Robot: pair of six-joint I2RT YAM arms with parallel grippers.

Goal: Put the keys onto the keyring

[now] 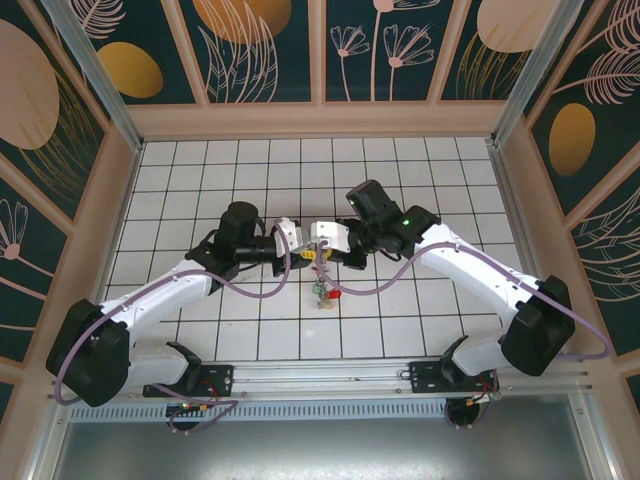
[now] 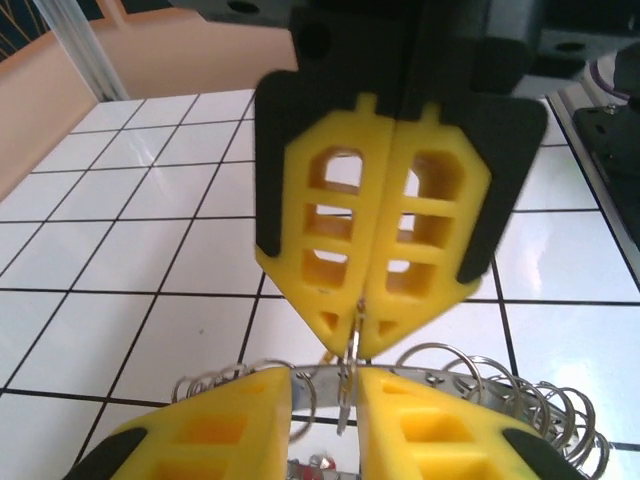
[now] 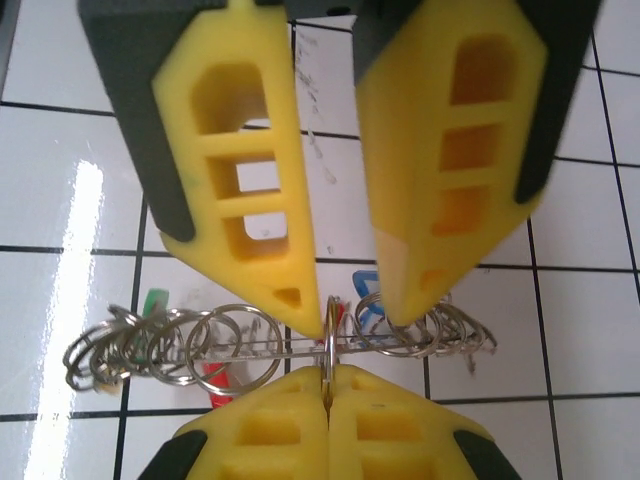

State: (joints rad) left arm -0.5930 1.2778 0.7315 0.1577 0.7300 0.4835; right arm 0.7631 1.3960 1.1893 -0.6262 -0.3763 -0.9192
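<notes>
Keys [image 1: 323, 292] over white-tiled table [image 1: 200, 180]

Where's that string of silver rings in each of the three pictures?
Top external: string of silver rings, small, at dead centre.
Left wrist: along the bottom edge, mostly lower right.
Right wrist: lower middle, stretched left to right.
Shared landmark: the shut right claw pinching one ring.

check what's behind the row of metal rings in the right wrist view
Green key head, red key head and blue key head peek out; blades are hidden by the rings and the end effector fingers.
</notes>
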